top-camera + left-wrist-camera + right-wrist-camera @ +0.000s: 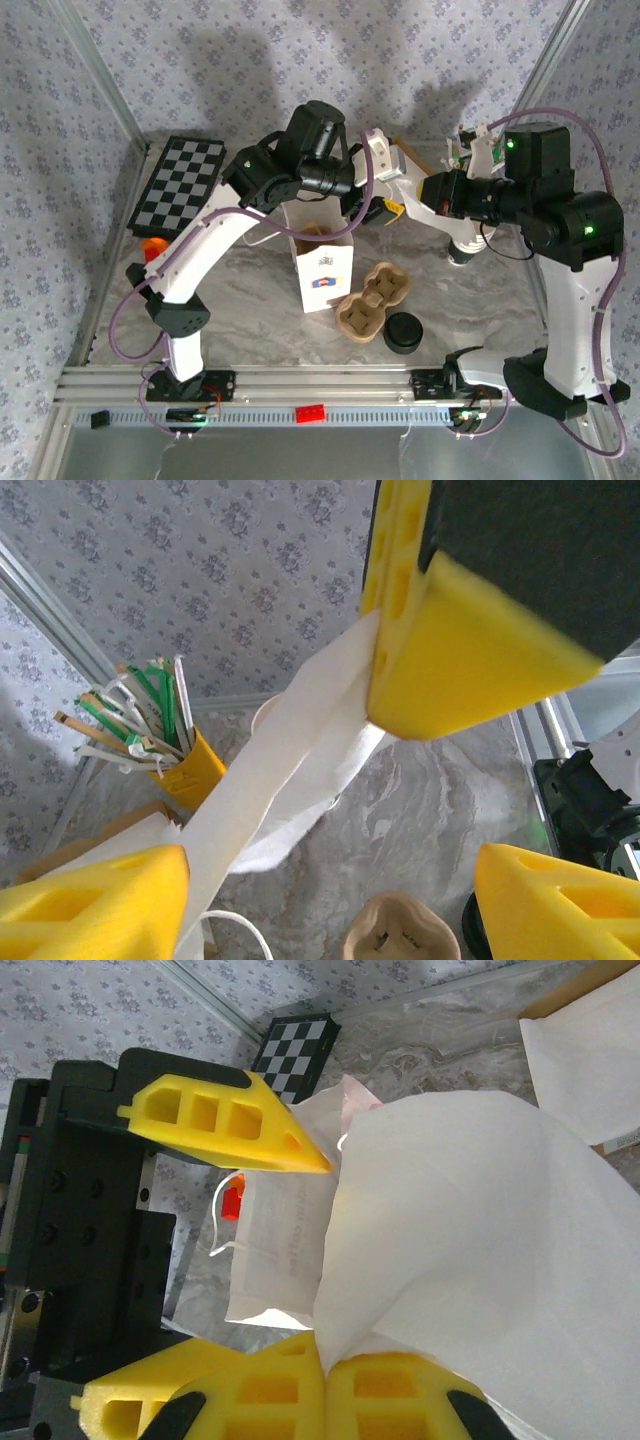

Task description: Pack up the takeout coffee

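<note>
Little room between left gripper (pixel 332 868), right gripper (pixel 325 1400)

Robot lab cell: silver aluminium frame rails (pixel 300 385) are edging the marble-patterned table (pixel 250 300), floral wallpaper panels (pixel 200 60) are enclosing it, and a black-and-white checkerboard plate (pixel 180 185) is lying left of the left gripper (pixel 385 198).

Grey-lilac floral wallpaper (pixel 200 60) covers the walls, with soft shadows falling across it. A grey marbled table (pixel 250 320) sits inside an aluminium frame (pixel 330 385).
</note>
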Robot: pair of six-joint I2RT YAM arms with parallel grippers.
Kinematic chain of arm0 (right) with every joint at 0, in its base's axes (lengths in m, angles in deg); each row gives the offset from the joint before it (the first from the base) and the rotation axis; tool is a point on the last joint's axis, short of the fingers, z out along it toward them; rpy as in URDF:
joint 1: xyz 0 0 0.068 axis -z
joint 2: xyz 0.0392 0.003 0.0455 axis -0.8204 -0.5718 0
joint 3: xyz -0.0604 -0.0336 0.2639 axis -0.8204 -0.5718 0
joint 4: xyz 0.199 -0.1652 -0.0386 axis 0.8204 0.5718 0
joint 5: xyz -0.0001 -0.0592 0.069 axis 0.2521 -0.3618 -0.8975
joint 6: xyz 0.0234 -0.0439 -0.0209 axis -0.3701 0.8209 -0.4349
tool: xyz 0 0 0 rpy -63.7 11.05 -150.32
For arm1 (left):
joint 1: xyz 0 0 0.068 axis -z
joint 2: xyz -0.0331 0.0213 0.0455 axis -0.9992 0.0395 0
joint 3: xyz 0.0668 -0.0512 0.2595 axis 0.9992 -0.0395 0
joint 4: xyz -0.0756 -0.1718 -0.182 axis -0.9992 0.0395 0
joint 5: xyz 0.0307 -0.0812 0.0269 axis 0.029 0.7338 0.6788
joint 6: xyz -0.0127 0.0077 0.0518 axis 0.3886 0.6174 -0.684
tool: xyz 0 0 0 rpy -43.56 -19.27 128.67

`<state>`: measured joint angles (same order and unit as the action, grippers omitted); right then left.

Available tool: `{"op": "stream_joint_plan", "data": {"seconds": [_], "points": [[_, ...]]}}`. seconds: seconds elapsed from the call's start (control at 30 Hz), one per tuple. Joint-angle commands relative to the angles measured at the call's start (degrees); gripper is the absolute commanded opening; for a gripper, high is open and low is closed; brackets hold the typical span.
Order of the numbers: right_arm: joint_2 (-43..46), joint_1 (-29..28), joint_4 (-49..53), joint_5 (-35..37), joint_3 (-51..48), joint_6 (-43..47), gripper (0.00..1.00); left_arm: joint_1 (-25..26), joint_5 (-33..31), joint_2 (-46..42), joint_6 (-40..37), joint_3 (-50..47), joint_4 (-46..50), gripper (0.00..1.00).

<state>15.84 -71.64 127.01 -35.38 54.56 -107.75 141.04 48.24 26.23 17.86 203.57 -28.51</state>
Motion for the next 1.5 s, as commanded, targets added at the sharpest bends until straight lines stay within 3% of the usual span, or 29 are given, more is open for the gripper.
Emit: {"op": "stream_joint_plan", "data": {"seconds": [0.0,0.2,0.47,0.67,0.83,1.03,1.1,1.23,1.33,1.47], "points": [[0.52,0.44,0.2,-3.29,1.42,1.38,0.0,0.51,-1.44,-1.43,0.11,0.22,-2.04,0.75],[0.63,0.81,1.34,-5.1,1.04,1.83,0.0,0.67,-5.4,1.3,1.11,2.79,-5.96,0.68],[0.21,2.78,-0.08,-6.18,3.25,1.07,0.0,0.84,1.42,4.34,2.65,6.36,-1.91,0.5],[0.22,4.95,-0.02,-8.72,3.22,1.13,0.0,0.75,-1.01,6.01,2.97,9.29,0.26,0.32],[0.48,6.76,-0.02,-9.78,3.65,1.4,0.0,0.78,-2.8,6.58,5.86,11.53,0.71,0.1],[-0.34,11.98,-2.03,-11.82,6.43,0.61,0.35,0.67,-6.37,6.81,16.36,16.46,2.58,0.0],[-1.11,15.0,-2.71,-12.51,7.81,0.3,0.41,0.22,-8.65,7.43,23.26,19.99,5.08,0.0],[-2.59,19.03,-5.09,-16.57,8.08,0.34,0.46,-1.79,-6.71,6.89,37.36,22.25,8.66,0.0],[-2.82,19.29,-8.34,-18.73,7.23,1.9,0.52,-2.96,-6.58,5.35,45.97,21.88,10.29,0.0],[-2.76,19.35,-10.69,-19.31,6.23,2.5,0.68,-3.84,-6.72,2.9,55.82,20.28,9.57,0.0]]}}
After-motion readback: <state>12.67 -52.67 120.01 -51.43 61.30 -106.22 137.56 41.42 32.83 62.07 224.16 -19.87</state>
